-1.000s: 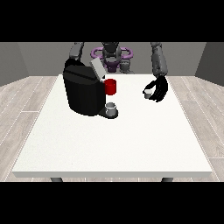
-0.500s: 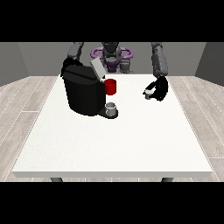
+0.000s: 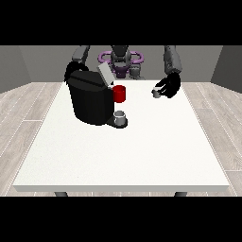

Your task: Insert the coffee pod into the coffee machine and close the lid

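Since the earlier frames the hand at the view's right [image 3: 169,86] is carrying the coffee pod [image 3: 156,93] a little higher and slightly inward, toward the machine; the other hand is sitting a little further left, and the rest of the scene is sitting unchanged. The pod, a small grey cup-shaped piece, is showing at the inner edge of that hand, clear of the white table [image 3: 142,151], with the dark fingers curling around it from the outer side, so I am reading the hand as closed on the pod. Its long axis is looking roughly upright, though it is too small to be sure. From the pod, the coffee machine [image 3: 90,97] is lying toward the view's left and well apart; its lid [image 3: 105,74] is standing tilted open at the top, a red part [image 3: 120,93] is projecting from its front, and a small grey cup [image 3: 120,116] is sitting on the base below that. The coming move is turning on this sideways gap: the pod is needing to travel leftward in the view and arrive above the opening under the raised lid. The hand at the view's left [image 3: 72,69] is sitting just behind the machine's far top corner, away from the lid; I cannot tell how its fingers are lying.
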`<action>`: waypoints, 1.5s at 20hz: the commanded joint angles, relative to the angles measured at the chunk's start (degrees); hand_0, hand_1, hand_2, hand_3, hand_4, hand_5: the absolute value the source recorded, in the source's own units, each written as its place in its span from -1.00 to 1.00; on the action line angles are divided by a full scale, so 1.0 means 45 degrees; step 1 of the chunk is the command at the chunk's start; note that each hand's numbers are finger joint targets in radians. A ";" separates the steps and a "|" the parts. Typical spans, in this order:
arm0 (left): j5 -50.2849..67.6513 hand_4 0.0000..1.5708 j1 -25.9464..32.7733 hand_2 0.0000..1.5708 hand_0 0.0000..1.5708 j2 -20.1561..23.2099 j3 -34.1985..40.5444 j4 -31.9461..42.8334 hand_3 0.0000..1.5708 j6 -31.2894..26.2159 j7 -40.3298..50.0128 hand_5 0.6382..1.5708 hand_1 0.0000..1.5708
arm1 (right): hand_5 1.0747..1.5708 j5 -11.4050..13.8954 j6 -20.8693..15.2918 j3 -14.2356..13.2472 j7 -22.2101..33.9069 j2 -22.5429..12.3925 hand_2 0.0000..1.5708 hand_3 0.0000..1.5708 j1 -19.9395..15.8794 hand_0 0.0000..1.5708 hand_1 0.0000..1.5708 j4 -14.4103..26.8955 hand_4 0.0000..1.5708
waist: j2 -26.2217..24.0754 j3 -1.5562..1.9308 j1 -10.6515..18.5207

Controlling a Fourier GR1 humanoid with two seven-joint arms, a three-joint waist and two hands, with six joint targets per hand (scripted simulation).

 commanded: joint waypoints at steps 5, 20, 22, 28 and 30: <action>0.0195 -0.27 -0.1895 0.69 0.59 0.0164 0.0090 -0.0841 0.64 -0.1884 0.0919 1.00 0.59 | 1.00 -0.0045 0.0182 -0.0013 -0.0312 0.0073 -1.00 -1.00 -0.0344 -1.00 -1.00 0.0909 -0.36 | -0.0353 0.0000 -0.0089; 0.0255 -0.35 -0.4761 0.66 0.62 0.0193 0.1019 -0.1083 0.58 -0.2081 0.3074 1.00 0.62 | 1.00 -0.0256 0.1044 0.0230 -0.1354 0.0004 -1.00 -1.00 -0.0800 -1.00 -1.00 0.0775 -0.34 | 0.0466 0.0003 -0.1364; 0.0184 -0.38 -0.5273 0.59 0.54 0.0774 0.1282 -0.0764 0.51 -0.2071 0.3119 1.00 0.54 | 1.00 0.0190 0.0423 0.0480 -0.0559 0.0103 -1.00 -1.00 -0.1363 -1.00 -1.00 0.0227 -0.37 | 0.0882 -0.0003 -0.1681; -0.0049 -0.34 -0.6112 0.71 0.64 0.0791 0.1278 -0.0644 0.62 -0.1930 0.3353 1.00 0.64 | 1.00 0.0440 0.0160 0.0775 -0.0984 0.0443 -1.00 -1.00 -0.1456 -1.00 -1.00 -0.0036 -0.35 | 0.1529 0.0000 -0.2299; -0.0263 -0.34 -0.6200 0.69 0.63 0.0883 0.1146 -0.0751 0.61 -0.1815 0.3150 1.00 0.63 | 1.00 0.0309 0.0151 0.0401 -0.0272 0.0063 -1.00 -1.00 -0.2063 -1.00 -1.00 -0.0046 -0.36 | 0.1605 -0.0001 -0.2077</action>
